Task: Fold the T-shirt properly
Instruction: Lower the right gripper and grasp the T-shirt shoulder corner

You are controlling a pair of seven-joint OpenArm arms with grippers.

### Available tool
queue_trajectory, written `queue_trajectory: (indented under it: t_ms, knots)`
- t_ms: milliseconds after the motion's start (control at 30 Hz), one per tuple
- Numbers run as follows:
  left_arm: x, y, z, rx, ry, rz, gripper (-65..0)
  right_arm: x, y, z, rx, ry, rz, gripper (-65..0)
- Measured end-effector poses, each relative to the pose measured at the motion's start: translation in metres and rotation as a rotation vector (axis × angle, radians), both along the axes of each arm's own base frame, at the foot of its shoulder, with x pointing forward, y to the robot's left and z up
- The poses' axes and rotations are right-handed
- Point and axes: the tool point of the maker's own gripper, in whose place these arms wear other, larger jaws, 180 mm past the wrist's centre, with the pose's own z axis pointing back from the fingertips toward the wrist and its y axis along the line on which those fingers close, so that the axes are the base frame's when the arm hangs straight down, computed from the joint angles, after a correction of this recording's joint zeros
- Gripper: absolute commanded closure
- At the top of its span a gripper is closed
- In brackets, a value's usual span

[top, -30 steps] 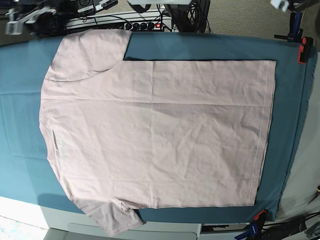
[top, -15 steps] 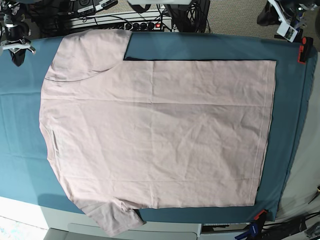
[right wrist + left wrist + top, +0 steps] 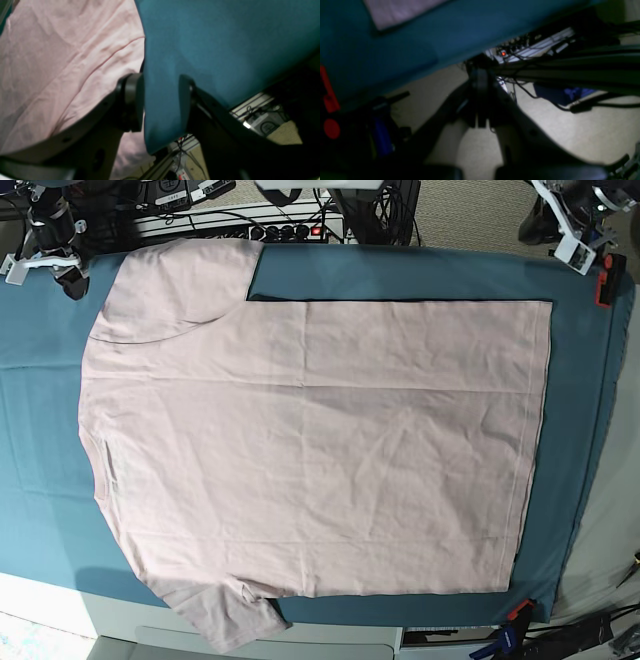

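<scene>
The pale pink T-shirt [image 3: 310,440] lies flat on the teal table cloth [image 3: 400,275], plain side up, with the neck at the left and the hem at the right. My right gripper [image 3: 45,272] hovers at the top left, just beside the upper sleeve. In the right wrist view it [image 3: 160,105] is open and empty over the cloth, with the shirt [image 3: 62,62] to its left. My left gripper [image 3: 565,235] is at the top right, beyond the table's far edge. In the blurred left wrist view it [image 3: 480,105] looks shut and empty, and the shirt's corner [image 3: 400,12] shows at the top.
Red clamps hold the cloth at the right edge [image 3: 606,285] and at the bottom right [image 3: 515,615]. A power strip and cables [image 3: 290,230] lie behind the far edge. The white table front [image 3: 60,600] shows at the bottom left.
My right gripper has moved right along the top left, closer to the upper sleeve. My left gripper has come further into view at the top right. The shirt has not moved.
</scene>
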Motion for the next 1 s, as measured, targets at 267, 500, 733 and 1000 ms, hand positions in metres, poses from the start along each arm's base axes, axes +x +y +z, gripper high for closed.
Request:
queue_trajectory:
  t_ms: [267,500,733,1000]
  knots:
    - [0.008,0.000,0.002,-0.001,-0.023,0.000,0.0,-0.009,0.009,-0.032,0.116,0.015,-0.023,-23.2]
    - [0.007,0.000,0.002,0.000,-0.023,-0.001,0.0,0.028,0.058,-0.044,0.243,-0.075,0.127,-23.2]
    - [0.010,-0.001,0.003,-0.003,-0.048,0.014,0.0,0.030,0.076,-0.046,0.274,-0.074,0.185,-23.2]
    - [0.014,-0.002,0.002,0.012,-0.084,0.027,0.0,0.012,0.076,-0.049,0.280,-0.057,0.178,-17.6]
